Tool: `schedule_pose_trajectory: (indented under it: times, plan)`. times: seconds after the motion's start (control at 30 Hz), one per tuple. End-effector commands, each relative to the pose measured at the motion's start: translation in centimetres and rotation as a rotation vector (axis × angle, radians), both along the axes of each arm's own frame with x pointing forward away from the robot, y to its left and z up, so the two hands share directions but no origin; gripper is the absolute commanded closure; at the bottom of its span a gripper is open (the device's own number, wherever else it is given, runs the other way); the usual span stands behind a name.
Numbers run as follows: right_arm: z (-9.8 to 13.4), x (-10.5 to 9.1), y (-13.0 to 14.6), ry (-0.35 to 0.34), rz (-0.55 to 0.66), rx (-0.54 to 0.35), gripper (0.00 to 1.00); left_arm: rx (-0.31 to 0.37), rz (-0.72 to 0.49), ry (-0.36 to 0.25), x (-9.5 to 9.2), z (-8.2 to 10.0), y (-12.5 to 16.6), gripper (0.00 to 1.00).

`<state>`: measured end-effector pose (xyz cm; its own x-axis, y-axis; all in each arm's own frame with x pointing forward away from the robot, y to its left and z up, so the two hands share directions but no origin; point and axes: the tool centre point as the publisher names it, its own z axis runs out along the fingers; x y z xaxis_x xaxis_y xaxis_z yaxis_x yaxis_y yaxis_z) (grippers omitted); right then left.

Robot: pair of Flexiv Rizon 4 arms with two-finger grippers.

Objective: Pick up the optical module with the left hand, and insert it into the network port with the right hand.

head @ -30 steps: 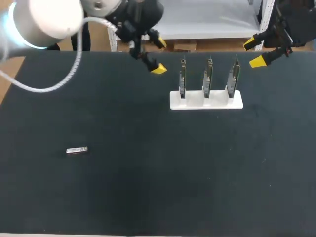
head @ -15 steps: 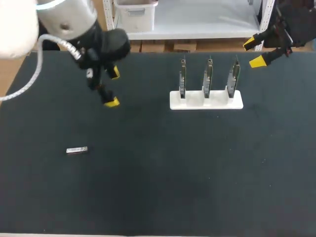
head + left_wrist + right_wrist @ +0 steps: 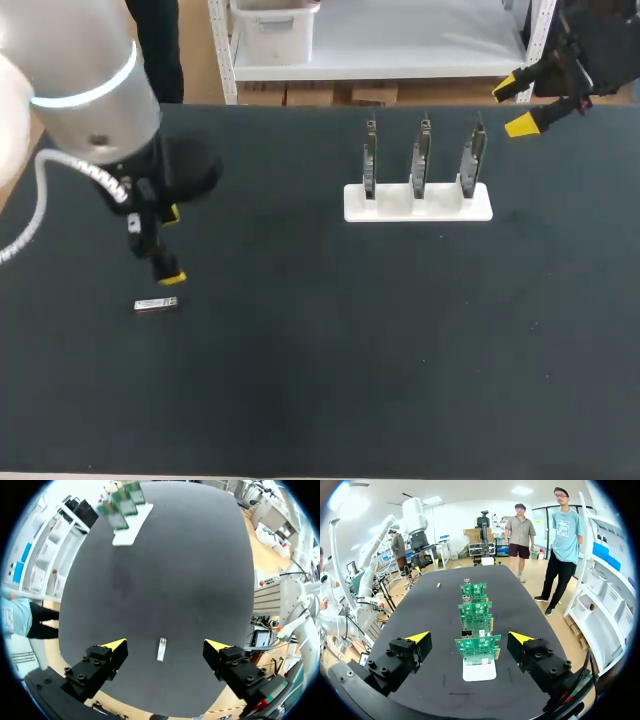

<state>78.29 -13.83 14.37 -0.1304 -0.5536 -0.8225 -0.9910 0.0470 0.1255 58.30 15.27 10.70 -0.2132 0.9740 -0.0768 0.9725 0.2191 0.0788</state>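
The optical module (image 3: 156, 304), a small silver bar, lies flat on the black table at the left. My left gripper (image 3: 170, 246) hangs open just above and behind it. In the left wrist view the optical module (image 3: 161, 649) lies a little ahead, midway between the open left gripper's (image 3: 165, 644) yellow tips. A white holder (image 3: 418, 202) carries three upright green circuit boards (image 3: 420, 152) with the network ports. My right gripper (image 3: 514, 105) stands open at the table's far right edge. In the right wrist view the circuit boards (image 3: 477, 648) stand in a row ahead of the open right gripper (image 3: 469, 637).
The black table mat (image 3: 330, 360) spreads wide in front of the holder and to the module's right. The white holder (image 3: 129, 523) with its boards shows far ahead in the left wrist view.
My left arm has swung from the table's far middle down and to the left, ending just above the module. The right arm, module and boards have stayed put.
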Motion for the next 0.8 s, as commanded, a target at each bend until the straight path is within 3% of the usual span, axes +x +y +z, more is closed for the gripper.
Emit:
schedule_pose_trajectory:
  times: [0.03, 0.3, 0.63, 0.8]
  plan:
    - [0.0, -0.2, 0.0, -0.004, -0.003, 0.0, 0.0, 0.004, 0.018, 0.002, -0.4, -1.3, 1.2, 0.0]
    - [0.0, -0.2, 0.0, -0.004, -0.003, 0.0, 0.0, 0.018, 0.045, 0.09, -1.3, -5.1, 4.1, 0.0]
    - [0.0, -0.2, 0.0, -0.004, -0.003, 0.0, 0.0, 0.056, -0.031, 0.185, -1.5, -8.1, 5.5, 0.0]
    - [0.0, -0.2, 0.0, -0.004, -0.003, 0.0, 0.0, 0.061, -0.069, 0.198, -1.2, -8.8, 5.5, 0.0]
